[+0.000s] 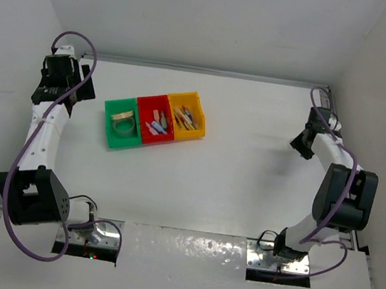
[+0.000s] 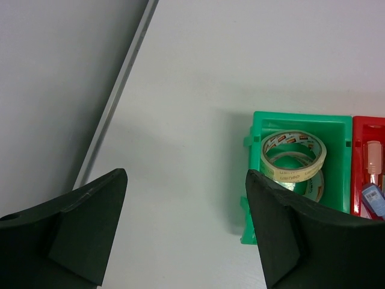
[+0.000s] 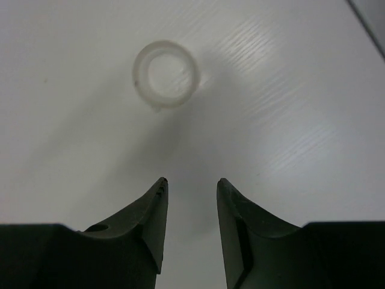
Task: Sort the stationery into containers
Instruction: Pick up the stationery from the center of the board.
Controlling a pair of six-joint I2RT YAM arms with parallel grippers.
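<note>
The three joined bins stand left of centre: green [image 1: 110, 135], red [image 1: 157, 103], yellow [image 1: 197, 128]. Two tape rolls [image 2: 293, 155] lie stacked in the green bin [image 2: 301, 119]. The red bin [image 2: 368, 124] holds a pink stick [image 2: 373, 158] and a blue piece [image 2: 374, 198], and the yellow bin holds thin pens [image 1: 186, 119]. My left gripper [image 1: 59, 86] is open and empty at the far left, its jaws wide apart [image 2: 186, 229]. My right gripper [image 1: 302, 142] is open and empty [image 3: 191, 182]. A small translucent white ring [image 3: 165, 73] lies on the table ahead of it.
White walls close in the table at the back, left and right. A metal strip [image 2: 117, 90] runs along the left wall's foot beside the left gripper. Purple cables loop off both arms.
</note>
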